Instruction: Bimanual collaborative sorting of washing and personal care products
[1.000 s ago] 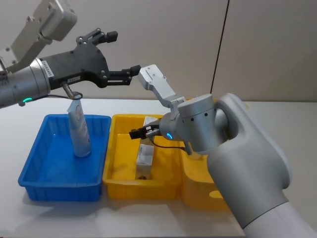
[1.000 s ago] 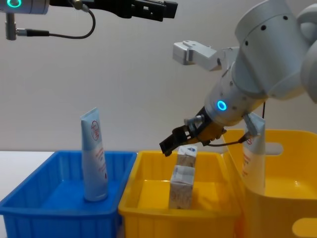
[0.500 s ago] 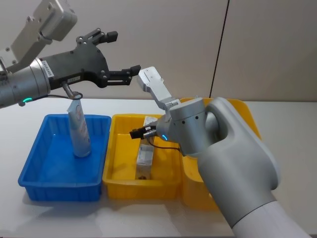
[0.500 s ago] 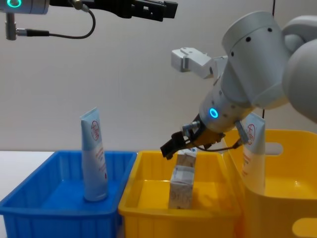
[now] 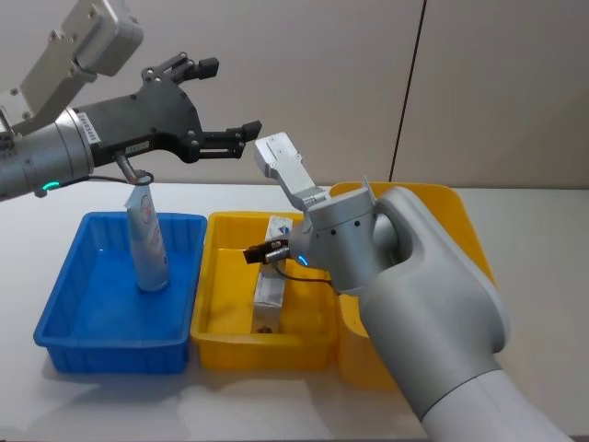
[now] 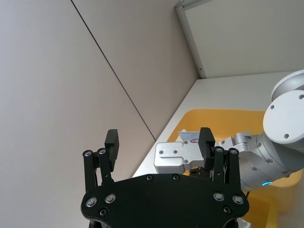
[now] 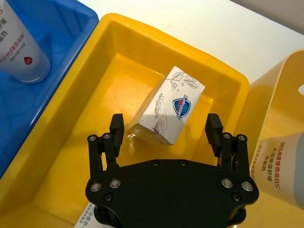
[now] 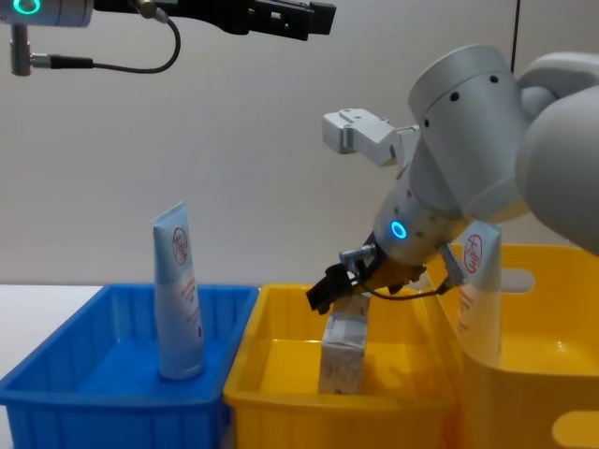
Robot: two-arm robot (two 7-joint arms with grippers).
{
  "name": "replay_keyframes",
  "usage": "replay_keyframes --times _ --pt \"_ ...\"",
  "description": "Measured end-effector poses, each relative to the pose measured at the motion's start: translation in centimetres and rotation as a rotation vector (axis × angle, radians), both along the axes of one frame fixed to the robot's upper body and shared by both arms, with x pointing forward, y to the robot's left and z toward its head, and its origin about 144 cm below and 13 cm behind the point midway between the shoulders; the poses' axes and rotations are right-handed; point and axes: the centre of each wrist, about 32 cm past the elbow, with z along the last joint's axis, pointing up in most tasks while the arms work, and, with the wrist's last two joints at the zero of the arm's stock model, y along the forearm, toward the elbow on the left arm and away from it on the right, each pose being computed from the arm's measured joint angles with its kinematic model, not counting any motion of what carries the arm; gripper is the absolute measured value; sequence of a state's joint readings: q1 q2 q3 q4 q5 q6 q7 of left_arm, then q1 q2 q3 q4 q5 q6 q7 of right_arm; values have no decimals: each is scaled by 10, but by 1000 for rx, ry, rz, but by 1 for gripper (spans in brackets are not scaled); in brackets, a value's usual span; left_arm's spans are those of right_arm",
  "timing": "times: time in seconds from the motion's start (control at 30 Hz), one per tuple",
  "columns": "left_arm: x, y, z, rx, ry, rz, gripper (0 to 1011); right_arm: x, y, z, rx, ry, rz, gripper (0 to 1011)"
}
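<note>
Yellow bin (image 5: 221,276): middle of bench (image 5: 515,212), holds two cartons. Blue bin (image 5: 64,313): left of it, one tube (image 5: 147,244) upright inside. Left gripper (image 5: 221,101): raised above blue bin, fingers apart, empty. Right gripper (image 7: 166,130): low over yellow bin, fingers apart, empty, straddling the carton (image 7: 166,107) lying just beneath, not touching.

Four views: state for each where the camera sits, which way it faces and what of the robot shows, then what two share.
Head view: high, looking down; left gripper raised, right arm over shallow yellow plastic bin.
Chest view: low, facing across; upright pale blue squeeze tube in blue plastic bin.
Left wrist view: faces wall; own open fingers.
Right wrist view: faces down; right gripper above white-and-beige carton.
Head and right wrist share that carton.
</note>
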State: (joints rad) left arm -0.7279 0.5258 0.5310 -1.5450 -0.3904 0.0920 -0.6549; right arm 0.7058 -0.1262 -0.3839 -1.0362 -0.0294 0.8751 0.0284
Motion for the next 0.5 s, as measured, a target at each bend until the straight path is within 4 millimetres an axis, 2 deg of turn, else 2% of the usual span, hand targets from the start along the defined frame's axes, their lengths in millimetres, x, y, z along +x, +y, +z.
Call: replay_keyframes --times 0.43,0.5 --pt "0 0 0 0 0 0 1001 5 0 -4 2 -4 -12 1002" --pt "0 0 0 0 0 0 1001 6 0 -4 2 -5 -13 967"
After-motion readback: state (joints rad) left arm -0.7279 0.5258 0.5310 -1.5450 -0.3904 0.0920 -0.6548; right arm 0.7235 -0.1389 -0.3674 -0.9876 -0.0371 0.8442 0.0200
